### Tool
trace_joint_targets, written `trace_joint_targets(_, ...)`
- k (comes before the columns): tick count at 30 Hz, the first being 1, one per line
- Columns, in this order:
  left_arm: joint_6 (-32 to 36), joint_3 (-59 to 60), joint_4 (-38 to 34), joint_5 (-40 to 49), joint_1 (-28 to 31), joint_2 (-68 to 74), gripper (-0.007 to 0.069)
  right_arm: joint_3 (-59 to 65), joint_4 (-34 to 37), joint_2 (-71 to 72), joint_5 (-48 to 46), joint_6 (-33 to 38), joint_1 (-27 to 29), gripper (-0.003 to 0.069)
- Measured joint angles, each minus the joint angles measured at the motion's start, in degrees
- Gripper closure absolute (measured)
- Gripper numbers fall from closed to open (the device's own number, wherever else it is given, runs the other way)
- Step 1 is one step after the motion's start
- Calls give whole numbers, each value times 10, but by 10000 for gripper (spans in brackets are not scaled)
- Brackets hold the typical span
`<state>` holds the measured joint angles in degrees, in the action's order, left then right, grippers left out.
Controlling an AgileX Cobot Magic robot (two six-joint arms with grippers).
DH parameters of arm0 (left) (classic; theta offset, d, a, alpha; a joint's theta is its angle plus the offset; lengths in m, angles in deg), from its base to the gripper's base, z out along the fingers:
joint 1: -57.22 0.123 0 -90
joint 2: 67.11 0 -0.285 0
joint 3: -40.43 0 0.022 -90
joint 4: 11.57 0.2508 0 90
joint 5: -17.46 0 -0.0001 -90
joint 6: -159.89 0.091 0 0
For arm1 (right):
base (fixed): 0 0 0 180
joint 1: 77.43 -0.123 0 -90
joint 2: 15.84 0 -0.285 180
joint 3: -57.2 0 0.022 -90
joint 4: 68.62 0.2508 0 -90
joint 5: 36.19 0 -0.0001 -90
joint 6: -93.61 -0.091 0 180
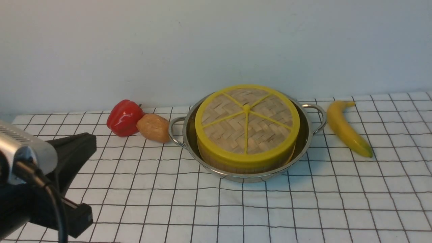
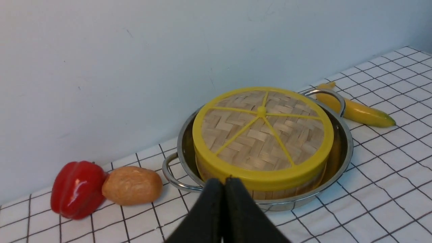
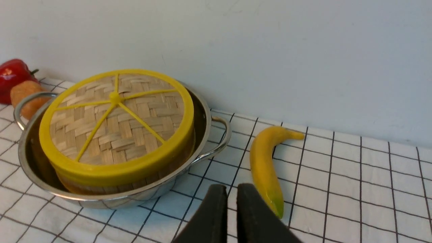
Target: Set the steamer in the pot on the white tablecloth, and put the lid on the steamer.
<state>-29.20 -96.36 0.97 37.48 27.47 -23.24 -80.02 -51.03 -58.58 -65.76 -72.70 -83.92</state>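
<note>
On the white tablecloth (image 1: 303, 209), the pot (image 1: 305, 133) holds the steamer (image 1: 236, 167), the lid (image 1: 247, 125) on top.
Left gripper (image 2: 223, 184) pressed together and empty; right gripper (image 3: 228, 192) shows a narrow gap, empty.

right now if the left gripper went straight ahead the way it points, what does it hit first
Most likely the near rim of the pot, then the steamer under the lid. The left gripper, jaws shut, aims at their near side in the left wrist view; depth is unclear, so it might pass just over the rim.

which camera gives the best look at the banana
The right wrist view: the banana lies whole and large, close by the right gripper. The front view shows it whole but smaller; in the left wrist view the pot's handle hides part of its middle.
</note>
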Motion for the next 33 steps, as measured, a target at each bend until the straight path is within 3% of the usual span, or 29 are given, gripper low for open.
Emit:
trace_joint_targets(21,18,1,8,-6,8,-12,602,2,4,2,-4,-8,0,535)
trace_joint_targets(23,29,1,14,-6,41,-29,602,2,4,2,-4,-8,0,528)
trace_joint_targets(28,31,30,0,-2,193,-114,590,2,4,2,-4,-8,0,515)
trace_joint_targets(29,31,32,0,-2,193,-117,589,2,4,2,-4,-8,0,514)
trace_joint_targets(33,31,91,-7,2,281,-192,573,2,4,2,-4,-10,0,503)
